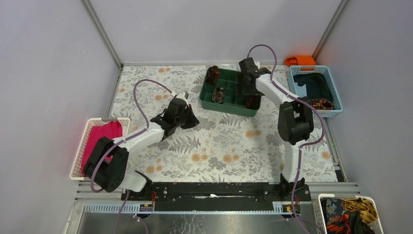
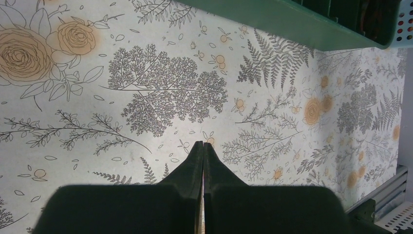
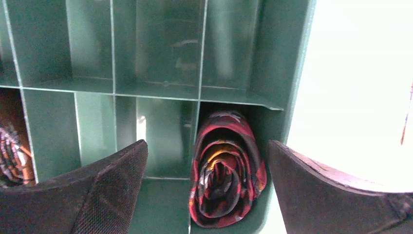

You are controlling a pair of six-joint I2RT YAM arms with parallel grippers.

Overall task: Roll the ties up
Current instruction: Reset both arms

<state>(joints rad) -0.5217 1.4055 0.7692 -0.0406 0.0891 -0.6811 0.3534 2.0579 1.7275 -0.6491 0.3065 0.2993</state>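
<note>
- right gripper [image 3: 207,145]: jaws spread wide, nothing held, above green divider tray [image 3: 287,73]
- rolled tie [image 3: 226,168]: coiled in the tray's near-right corner cell, in line with the gap between the fingers, clear of both
- left gripper [image 2: 203,148]: clamped shut, empty, over floral table [image 2: 146,97]

Even light; overexposed right-wrist edge.

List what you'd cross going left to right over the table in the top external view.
White basket holding the pink-red cloth → left gripper → green divided tray → blue basket. Anything overlapping the tray or the blue basket is left out.
</note>
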